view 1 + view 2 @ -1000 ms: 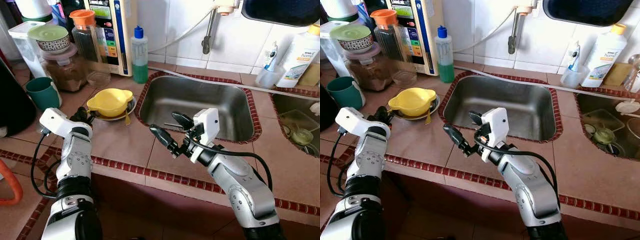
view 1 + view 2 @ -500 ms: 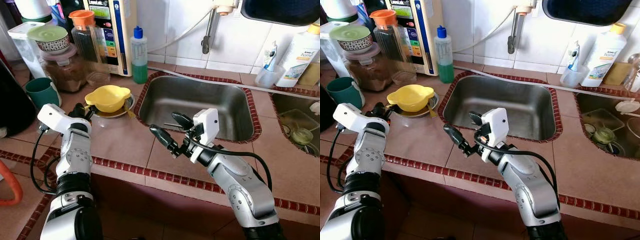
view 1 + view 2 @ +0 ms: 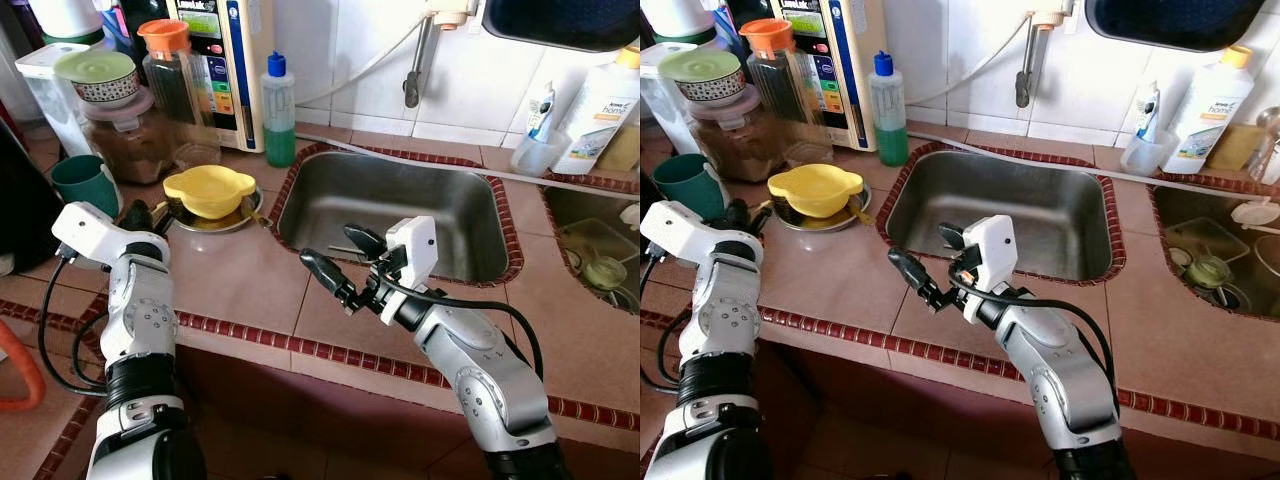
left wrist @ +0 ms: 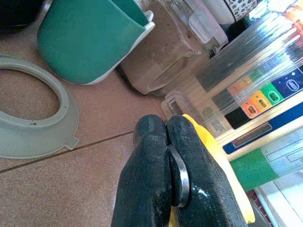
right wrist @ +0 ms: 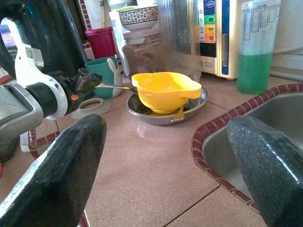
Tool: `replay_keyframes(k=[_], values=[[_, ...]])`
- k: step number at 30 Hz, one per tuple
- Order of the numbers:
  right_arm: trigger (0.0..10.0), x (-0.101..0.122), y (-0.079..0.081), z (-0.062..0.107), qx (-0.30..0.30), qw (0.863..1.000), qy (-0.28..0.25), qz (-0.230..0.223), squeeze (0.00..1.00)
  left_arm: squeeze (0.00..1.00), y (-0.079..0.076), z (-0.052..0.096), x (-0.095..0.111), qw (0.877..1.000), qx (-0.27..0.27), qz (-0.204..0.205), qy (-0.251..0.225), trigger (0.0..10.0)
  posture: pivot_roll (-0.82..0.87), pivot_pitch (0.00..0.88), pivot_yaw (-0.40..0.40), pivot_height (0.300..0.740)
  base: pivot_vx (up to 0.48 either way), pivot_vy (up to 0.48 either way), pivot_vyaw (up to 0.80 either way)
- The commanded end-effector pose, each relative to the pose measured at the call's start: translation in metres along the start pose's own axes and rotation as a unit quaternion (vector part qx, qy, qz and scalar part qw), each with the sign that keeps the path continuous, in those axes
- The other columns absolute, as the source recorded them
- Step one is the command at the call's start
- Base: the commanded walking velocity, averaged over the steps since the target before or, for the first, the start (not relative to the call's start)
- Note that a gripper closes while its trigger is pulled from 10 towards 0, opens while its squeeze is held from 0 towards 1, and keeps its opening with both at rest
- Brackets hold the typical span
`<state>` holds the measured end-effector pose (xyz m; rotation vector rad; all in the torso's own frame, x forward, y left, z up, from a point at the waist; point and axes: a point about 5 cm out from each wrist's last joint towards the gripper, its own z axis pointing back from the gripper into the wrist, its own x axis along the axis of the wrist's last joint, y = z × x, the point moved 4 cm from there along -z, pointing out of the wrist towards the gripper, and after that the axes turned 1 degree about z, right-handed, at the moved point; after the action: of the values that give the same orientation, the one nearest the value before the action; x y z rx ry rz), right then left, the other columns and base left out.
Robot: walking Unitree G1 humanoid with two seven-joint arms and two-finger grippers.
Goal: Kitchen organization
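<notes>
A tiled desk with a steel sink at 1 o'clock. The yellow bowl sits on a metal plate at 11 o'clock, beside the sink. The left wrist view shows the left end effector clamped on a utensil's thin metal handle. The right end effector hovers over the desk edge, fingers apart.

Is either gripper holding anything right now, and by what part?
The left gripper pinches the handle of a utensil in the metal plate under the yellow bowl. The right gripper is open, holding nothing.
</notes>
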<state>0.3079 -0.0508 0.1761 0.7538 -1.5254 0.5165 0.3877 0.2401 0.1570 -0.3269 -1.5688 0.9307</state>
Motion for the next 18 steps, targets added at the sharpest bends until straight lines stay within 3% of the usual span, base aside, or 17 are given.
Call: replay_keyframes(k=[1, 4, 9, 18], values=[[10.0, 0.004, -0.002, -0.001, -0.001, 1.0, -0.007, 0.004, 0.0, 0.0, -0.006, 0.002, 0.004, 1.0, -0.008, -0.007, -0.005, 0.0, 0.02, 0.04, 0.028, 0.74, 0.0, 0.0, 0.0], [10.0, 0.004, -0.003, -0.001, -0.002, 1.0, -0.007, 0.004, 0.0, 0.0, -0.006, 0.003, 0.004, 1.0, -0.008, -0.007, -0.006, 0.0, 0.02, 0.04, 0.028, 0.74, 0.0, 0.0, 0.0], [10.0, 0.005, -0.006, -0.002, -0.007, 1.0, -0.009, 0.005, 0.0, 0.0, 0.002, 0.017, 0.002, 0.999, 0.018, -0.002, 0.029, 0.0, 0.03, 0.039, 0.031, 0.74, 0.0, 0.0, 0.0], [10.0, 0.007, -0.009, -0.002, -0.009, 1.0, -0.01, 0.006, 0.0, 0.0, 0.006, 0.035, -0.001, 0.998, 0.03, 0.0, 0.05, 0.0, 0.03, 0.038, 0.026, 0.74, 0.0, 0.0, 0.0]])
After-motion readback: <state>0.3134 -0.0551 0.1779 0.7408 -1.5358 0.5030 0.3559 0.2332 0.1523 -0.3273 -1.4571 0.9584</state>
